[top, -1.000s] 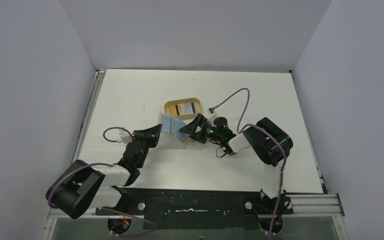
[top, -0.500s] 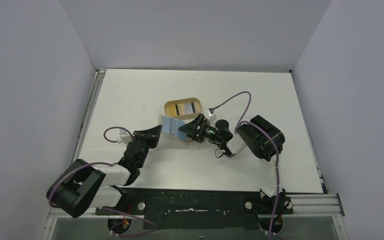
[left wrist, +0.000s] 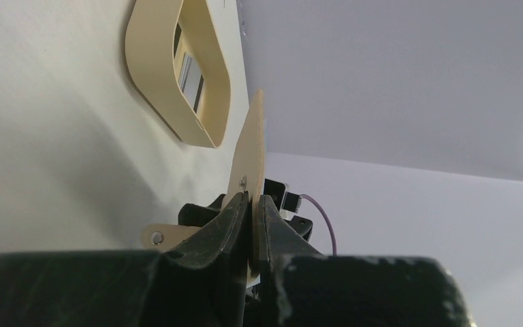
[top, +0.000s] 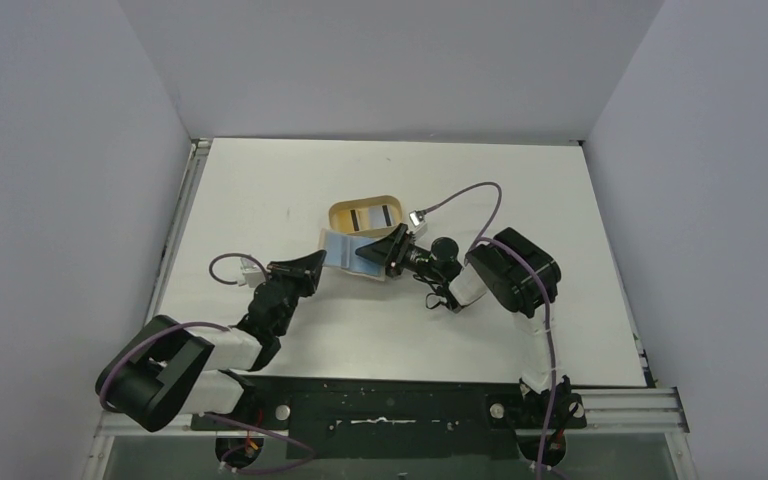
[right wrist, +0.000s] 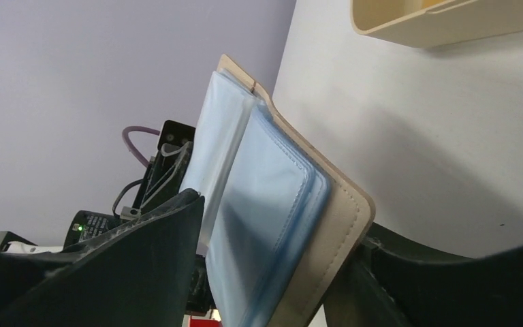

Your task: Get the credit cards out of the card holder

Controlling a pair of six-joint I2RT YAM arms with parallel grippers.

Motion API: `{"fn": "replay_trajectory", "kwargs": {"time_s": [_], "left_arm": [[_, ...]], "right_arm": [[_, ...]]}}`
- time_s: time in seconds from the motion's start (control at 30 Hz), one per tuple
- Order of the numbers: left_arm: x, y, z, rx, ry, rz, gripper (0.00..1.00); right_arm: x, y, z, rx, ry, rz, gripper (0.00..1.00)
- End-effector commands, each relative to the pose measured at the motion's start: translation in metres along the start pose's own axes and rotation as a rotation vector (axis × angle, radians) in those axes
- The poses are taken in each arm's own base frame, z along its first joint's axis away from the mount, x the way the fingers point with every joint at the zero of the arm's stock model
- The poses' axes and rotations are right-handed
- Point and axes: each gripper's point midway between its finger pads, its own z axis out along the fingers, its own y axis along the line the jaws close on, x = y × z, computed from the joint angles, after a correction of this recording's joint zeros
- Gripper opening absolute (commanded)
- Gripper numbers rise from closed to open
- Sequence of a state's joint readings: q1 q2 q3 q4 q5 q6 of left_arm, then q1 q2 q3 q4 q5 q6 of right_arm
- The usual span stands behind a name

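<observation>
Illumination is even and diffuse, probably from overhead. The worktop (top: pixel 290 180) reads bright white throughout; shadows on it are soft. In the wrist views, the left claw (left wrist: pixel 253 204) and right claw (right wrist: pixel 279 216) appear dark and defocused.

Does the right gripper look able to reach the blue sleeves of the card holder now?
Probably yes: the blue sleeves sit between the right gripper's fingers, nothing blocks them, and the left gripper holds the card holder's flap.
</observation>
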State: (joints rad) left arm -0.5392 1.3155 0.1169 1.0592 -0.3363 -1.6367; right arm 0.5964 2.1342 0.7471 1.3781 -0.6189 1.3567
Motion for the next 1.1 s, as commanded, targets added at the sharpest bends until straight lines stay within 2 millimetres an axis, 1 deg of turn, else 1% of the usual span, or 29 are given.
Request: {"fn": "replay_trajectory", "kwargs": {"time_s": [0.0,0.03,0.13,0.17,0.27,0.37,0.47,0.73,0.83,0.93,1.07], "left_arm": [[0.001,-0.031,0.002,0.103,0.002,-0.013,0.0],[0.0,-0.029,0.002,0.098,0.0,-0.01,0.0],[0.0,-0.023,0.002,0.078,-0.001,0.002,0.0],[0.0,-0.021,0.002,0.073,-0.001,0.005,0.0],[0.0,-0.016,0.002,0.061,-0.001,0.016,0.0],[0.0,-0.015,0.002,0.061,0.002,0.018,0.0],[0.001,-0.015,0.003,0.058,0.004,0.018,0.07],[0.002,-0.017,0.002,0.047,0.009,0.039,0.07],[0.002,-0.019,0.002,0.042,0.01,0.052,0.07],[0.004,-0.021,0.002,0.038,0.019,0.078,0.0],[0.007,-0.024,0.003,0.032,0.027,0.112,0.0]], "right_arm": [[-0.013,0.044,0.004,-0.15,-0.022,-0.095,0.51],[-0.012,0.045,0.003,-0.15,-0.02,-0.096,0.43],[-0.011,0.044,0.002,-0.148,-0.015,-0.089,0.08],[-0.01,0.043,0.001,-0.146,-0.014,-0.086,0.0],[-0.008,0.04,0.0,-0.138,-0.01,-0.083,0.0],[-0.007,0.041,-0.001,-0.138,-0.007,-0.084,0.0],[-0.007,0.042,-0.001,-0.14,-0.006,-0.083,0.0],[-0.005,0.04,-0.003,-0.136,-0.001,-0.081,0.0],[-0.004,0.038,-0.003,-0.13,0.0,-0.071,0.0],[-0.003,0.037,-0.003,-0.129,0.004,-0.064,0.0],[-0.003,0.037,0.0,-0.123,0.015,-0.073,0.0]]}}
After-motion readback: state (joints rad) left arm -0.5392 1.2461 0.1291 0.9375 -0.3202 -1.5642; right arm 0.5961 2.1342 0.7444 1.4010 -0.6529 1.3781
